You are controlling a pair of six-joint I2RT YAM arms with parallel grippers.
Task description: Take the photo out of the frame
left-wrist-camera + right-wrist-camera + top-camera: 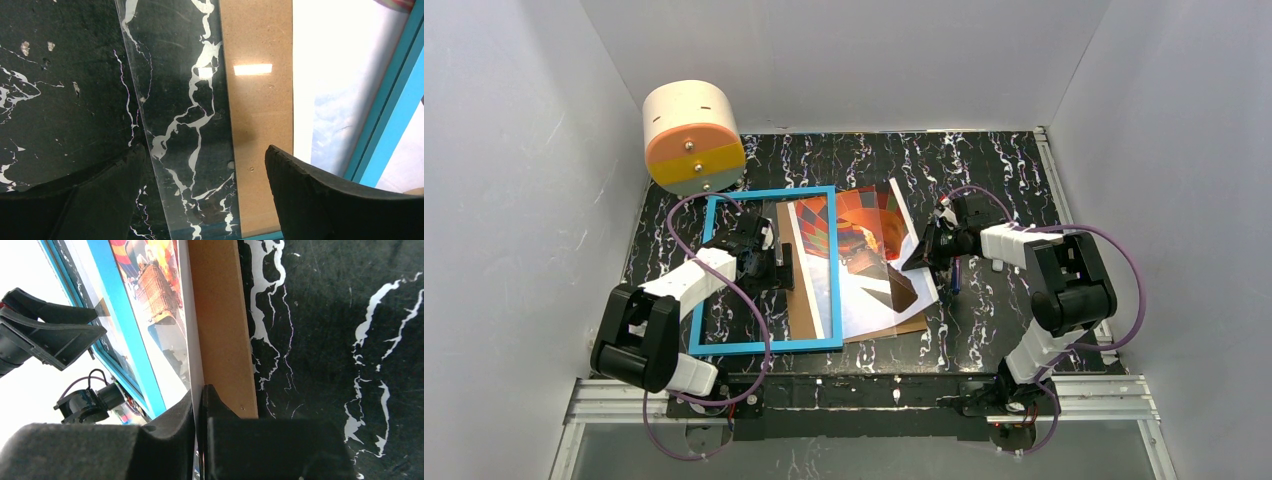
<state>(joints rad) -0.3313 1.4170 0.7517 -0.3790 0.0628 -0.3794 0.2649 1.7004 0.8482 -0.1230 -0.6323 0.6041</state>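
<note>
The bright blue frame (765, 345) lies flat on the black marbled table. The photo (864, 240), an orange balloon print, sticks out to the right from under the frame's right bar. My right gripper (924, 256) is at the photo's right edge. In the right wrist view it (200, 396) is shut on the white edge of the photo (150, 285), with the brown backing board (220, 315) just beside it. My left gripper (774, 262) stands open inside the frame. Its fingers (320, 195) hover over a clear sheet (185, 100) and the backing board (260, 110).
A cream and orange cylinder (692, 135) hangs at the back left, close to the frame's far corner. White walls close in on the left, back and right. The backing board (805, 310) shows inside the frame and under the photo's near edge.
</note>
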